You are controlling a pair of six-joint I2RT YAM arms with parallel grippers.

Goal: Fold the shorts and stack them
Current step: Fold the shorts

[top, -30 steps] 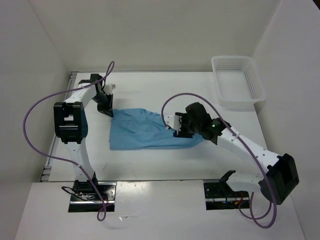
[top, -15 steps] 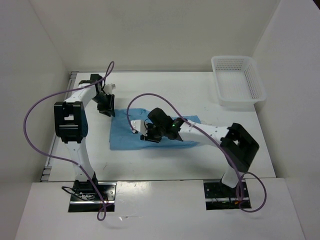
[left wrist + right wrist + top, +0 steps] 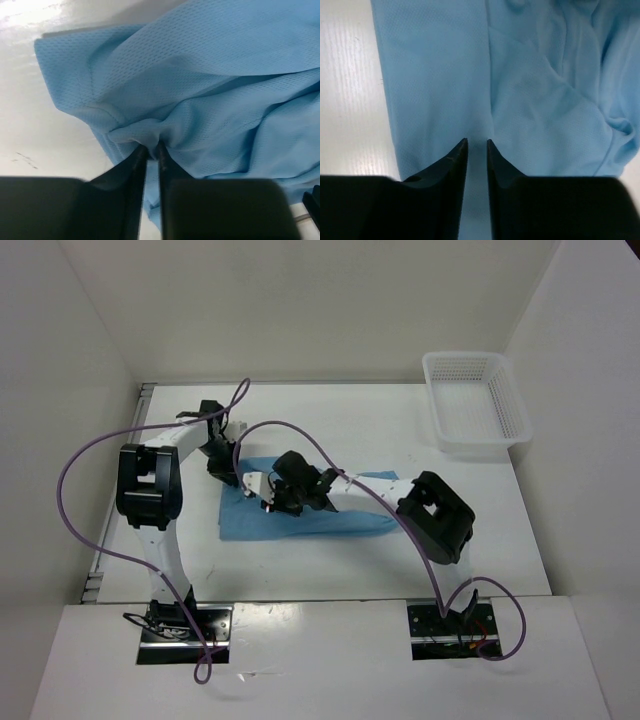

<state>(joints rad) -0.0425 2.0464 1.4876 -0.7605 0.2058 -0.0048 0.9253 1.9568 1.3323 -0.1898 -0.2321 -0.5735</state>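
Since the earlier frame the right arm has swung well over toward the left of the overhead view. Its right tool (image 3: 476, 141) is now above the left part of the shorts (image 3: 335, 523). The left tool (image 3: 151, 146) has come down a little to the cloth's upper left corner.

The shorts are thin, soft sky-blue cloth with a fine dotted mesh knit. They lie as a rough rectangle on the smooth white surface (image 3: 330, 420), left of centre in the overhead view. Most of the cloth is flat. At the upper left corner it is rumpled into loose folds, with a stitched hem curving along one edge.

The left tool's black tapered fingers (image 3: 135, 165) are nearly together and clamped on a small puckered ridge of the cloth. The right tool's fingers (image 3: 454, 162) stand a narrow slit apart over a flat stretch of cloth crossed by straight seams. Blue shows through the slit, but I cannot tell whether any cloth is gripped there.

A white plastic basket (image 3: 478, 446), rectangular with perforated walls, sits at the upper right, well apart from the shorts.
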